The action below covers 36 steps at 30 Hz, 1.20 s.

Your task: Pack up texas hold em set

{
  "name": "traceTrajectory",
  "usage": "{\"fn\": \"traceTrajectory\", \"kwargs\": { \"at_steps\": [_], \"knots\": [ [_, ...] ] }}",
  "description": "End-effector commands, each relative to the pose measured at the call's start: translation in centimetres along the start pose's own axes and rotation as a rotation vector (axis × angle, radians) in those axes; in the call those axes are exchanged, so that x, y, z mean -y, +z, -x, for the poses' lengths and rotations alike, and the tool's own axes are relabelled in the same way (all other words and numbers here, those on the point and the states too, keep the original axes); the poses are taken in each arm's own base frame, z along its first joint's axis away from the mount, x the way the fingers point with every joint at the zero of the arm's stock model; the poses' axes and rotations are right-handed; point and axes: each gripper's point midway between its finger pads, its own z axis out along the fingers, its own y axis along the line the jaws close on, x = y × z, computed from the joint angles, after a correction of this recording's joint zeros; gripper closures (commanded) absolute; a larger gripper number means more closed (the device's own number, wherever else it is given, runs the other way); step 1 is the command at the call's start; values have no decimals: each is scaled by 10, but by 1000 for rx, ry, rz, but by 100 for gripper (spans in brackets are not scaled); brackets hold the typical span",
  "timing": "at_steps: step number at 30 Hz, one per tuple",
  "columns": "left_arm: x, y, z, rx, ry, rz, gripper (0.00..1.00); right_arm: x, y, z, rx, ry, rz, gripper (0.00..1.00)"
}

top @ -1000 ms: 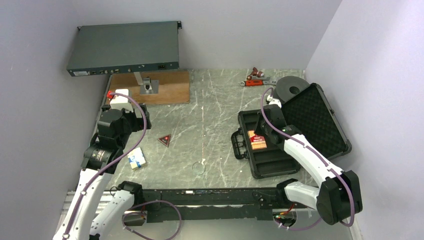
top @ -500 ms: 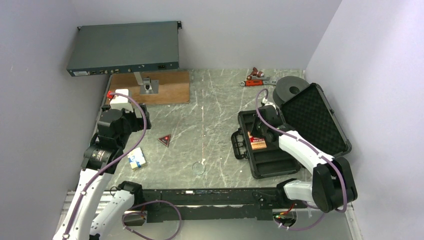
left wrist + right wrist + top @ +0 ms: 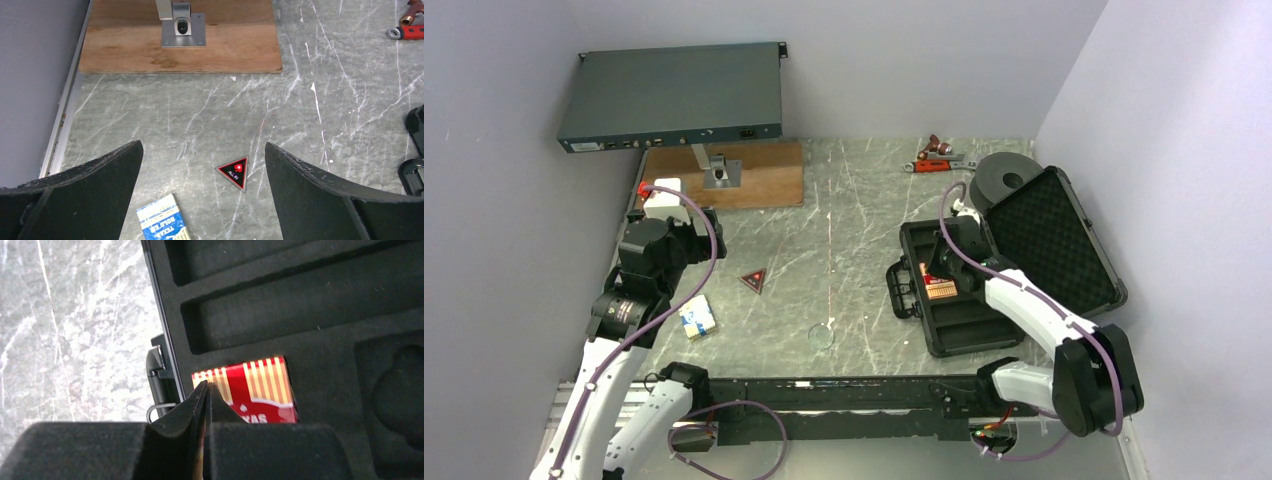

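Desk [image 3: 854, 215]: grey marbled top that carries every item below.

Case [image 3: 954, 315]: black, hard-shelled, lying open along the right edge of the desk, with its lid laid back toward the far right corner. Judged rigid and the heaviest item. Take it by the handle [image 3: 898, 290] on the side facing the desk's middle.

Case contents: the red card box [image 3: 260, 387] lies in a foam recess. The long slots and the round recess seen beside it are empty.

Right fingers [image 3: 180, 420]: pressed together with nothing between them, tips just above the red card box.

Blue-white card box [image 3: 162, 222]: loose near the left edge. Judged light, stiff card that will crush if squeezed hard, so pinch it across the narrow sides.

Left fingers [image 3: 90, 195]: spread wide and empty, above that box and the red triangle [image 3: 235, 171].

Red triangle: left of the desk's middle. Thin and flat, so probably awkward to lift by its edges.

Clear disc [image 3: 822, 335]: near the near edge, about midway along it. Judged thin, slick and easy to overlook.
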Motion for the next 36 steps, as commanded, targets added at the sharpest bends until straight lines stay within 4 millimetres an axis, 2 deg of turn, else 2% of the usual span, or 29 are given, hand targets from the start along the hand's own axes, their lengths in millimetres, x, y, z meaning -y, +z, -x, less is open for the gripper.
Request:
{"fn": "traceTrajectory", "kwargs": {
  "at_steps": [1,5,8,11,17,21,27,31,36],
  "knots": [
    [0,-4,16,57,-4,-7,2,20,-19,-11,-30,-8,-80,92],
    [1,-4,17,58,-1,-10,1,18,-34,6,34,-16,-74,53],
    [1,-4,16,59,2,-12,0,16,-41,19,65,-51,-81,42],
    [1,-4,16,59,2,-12,0,14,-47,30,79,-76,-84,39],
    [-1,-5,16,61,1,1,0,-6,-56,42,62,-61,-23,33],
    [-3,-4,16,55,-4,12,1,-28,-56,44,30,-81,59,26],
    [-7,0,11,36,-16,43,0,-64,-58,43,9,-121,140,24],
    [-12,2,-9,-56,-74,96,0,-82,-59,38,-5,-164,166,23],
    [-12,1,-55,-203,-152,125,0,-95,-61,32,-10,-206,217,23]
  ]
}}
